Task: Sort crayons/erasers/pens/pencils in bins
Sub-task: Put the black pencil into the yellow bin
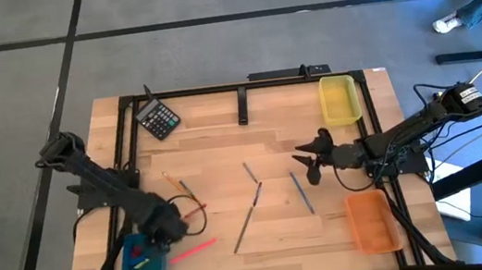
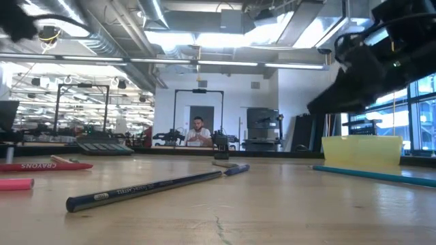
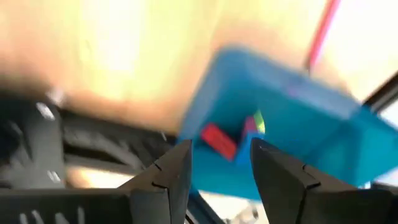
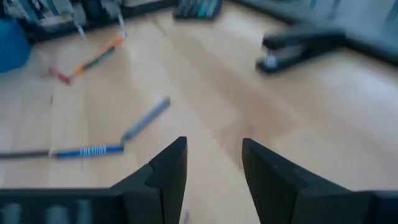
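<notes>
Teal-blue bin (image 1: 142, 269) (erasers (image 3: 219, 140) inside) sits at seven o'clock under the left hand (image 3: 217, 177), parted, empty; right hand (image 4: 211, 171), parted and empty, hovers mid-worktop (image 1: 215, 148).

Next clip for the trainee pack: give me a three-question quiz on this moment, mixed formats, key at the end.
1. True or false: the yellow bin sits on the right arm's side of the table.
2. Which bin is the left gripper over? A orange B teal-blue C yellow
3. Fill in: the right gripper hangs with jaws ____ and nothing between them.
Key: 1 true. 2 B, the teal-blue bin, with erasers in it. 3 open.
</notes>
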Motion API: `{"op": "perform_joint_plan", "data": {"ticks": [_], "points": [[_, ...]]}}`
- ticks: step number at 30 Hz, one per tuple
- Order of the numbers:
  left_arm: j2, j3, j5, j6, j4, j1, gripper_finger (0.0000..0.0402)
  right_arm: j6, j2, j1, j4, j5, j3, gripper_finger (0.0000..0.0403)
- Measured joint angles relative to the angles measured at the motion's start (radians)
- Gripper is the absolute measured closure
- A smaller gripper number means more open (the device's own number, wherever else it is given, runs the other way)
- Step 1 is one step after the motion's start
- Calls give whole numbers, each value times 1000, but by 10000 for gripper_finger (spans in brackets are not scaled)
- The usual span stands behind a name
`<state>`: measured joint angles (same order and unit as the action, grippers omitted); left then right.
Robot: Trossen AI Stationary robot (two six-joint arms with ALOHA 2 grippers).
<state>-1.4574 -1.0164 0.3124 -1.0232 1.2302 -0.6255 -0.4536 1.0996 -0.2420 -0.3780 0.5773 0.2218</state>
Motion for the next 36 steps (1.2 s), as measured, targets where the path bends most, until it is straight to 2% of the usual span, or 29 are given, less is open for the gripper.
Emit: {"op": "perform_joint_plan", "data": {"ticks": [7, 12, 15, 19, 22, 26, 31, 36], "points": [[0, 0, -184, 150, -128, 170, 248, -225, 0, 0, 115, -103, 0, 246], [0, 0, -299, 287, -350, 252, 248, -233, 0, 0, 186, -112, 43, 246], [0, 0, -376, 324, -502, 285, 248, -172, 0, 0, 363, -139, 120, 246], [-12, -1, -493, 328, -687, 326, 248, -170, 0, 0, 639, -145, 237, 246], [-48, -1, -511, 398, -793, 338, 248, -198, 0, -4, 749, -145, 290, 246], [-137, -2, -486, 424, -882, 332, 248, -234, 0, -21, 753, -145, 305, 246], [-254, -2, -452, 283, -940, 302, 248, -330, 0, -65, 756, -131, 305, 246], [-340, -1, -452, 241, -1013, 258, 248, -384, 0, -103, 741, -6, 304, 246]]}}
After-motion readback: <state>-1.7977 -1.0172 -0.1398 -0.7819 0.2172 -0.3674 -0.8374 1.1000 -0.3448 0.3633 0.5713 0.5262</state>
